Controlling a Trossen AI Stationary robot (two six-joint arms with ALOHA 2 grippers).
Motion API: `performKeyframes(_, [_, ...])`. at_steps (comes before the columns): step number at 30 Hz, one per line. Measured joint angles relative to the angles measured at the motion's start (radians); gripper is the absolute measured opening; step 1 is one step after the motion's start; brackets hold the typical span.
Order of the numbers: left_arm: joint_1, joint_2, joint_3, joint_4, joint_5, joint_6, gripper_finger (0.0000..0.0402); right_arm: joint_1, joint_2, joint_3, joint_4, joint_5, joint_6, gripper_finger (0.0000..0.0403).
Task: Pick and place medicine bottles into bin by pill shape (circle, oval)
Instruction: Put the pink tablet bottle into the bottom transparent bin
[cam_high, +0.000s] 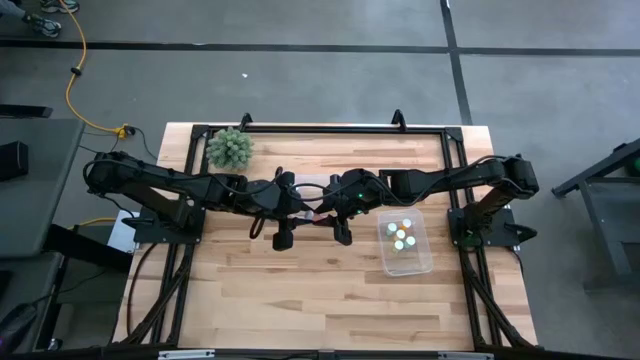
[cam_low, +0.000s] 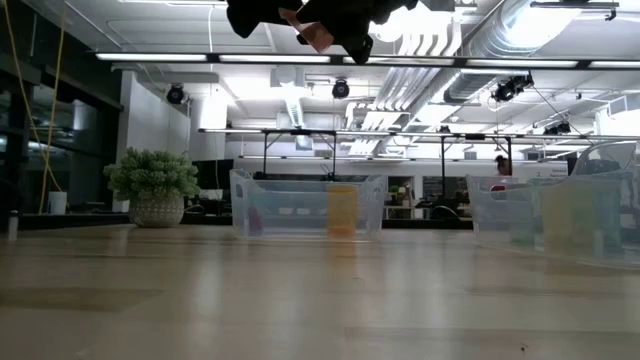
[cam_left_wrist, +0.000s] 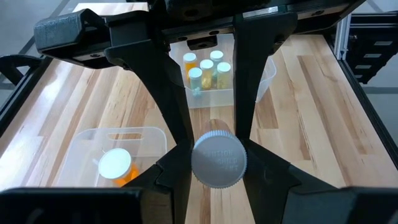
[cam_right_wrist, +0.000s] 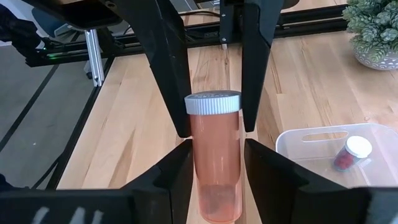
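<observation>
Centrally above the bench (cam_high: 300, 300), both arms meet in mid-air over one medicine bottle (cam_right_wrist: 214, 143), an orange cylinder with a white cap (cam_left_wrist: 217, 160), tilted cap end up and well clear of the wood. The right gripper (cam_right_wrist: 217, 168) has its fingers closed on the orange body, while the left gripper (cam_left_wrist: 217, 163) has its fingers pressed on either side of the cap; each pair touches the bottle, so both appear to grip it. No dark clump of pills (cam_right_wrist: 214, 200) shows at the bottle's base; the shape of any inside cannot be told.

On the clock face of the overhead view, a clear tub (cam_high: 425, 262) holding several capped bottles (cam_high: 402, 235) lies at four o'clock from the grippers, and the potted plant (cam_high: 230, 148) at ten o'clock. A second tub (cam_left_wrist: 146, 140), almost under the arms, holds two bottles.

The step in hand reads as a shared hold, either a handover or a look at the contents. To do it well, one pair of fingers should stay firm until the other lets go, since a double release would drop the bottle onto the wood, where a cylinder rolls. Neither arm should pull or twist against the other, lest the cap work loose. The carrying arm should then lower the bottle into the chosen tub rather than drop it from height
</observation>
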Motion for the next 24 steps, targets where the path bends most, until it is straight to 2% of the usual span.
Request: performKeyframes(24, [0.0,0.0,0.0,0.008,-0.001,0.008,0.0113,0.0,0.0,0.001,-0.019,0.001,0.002,0.0125])
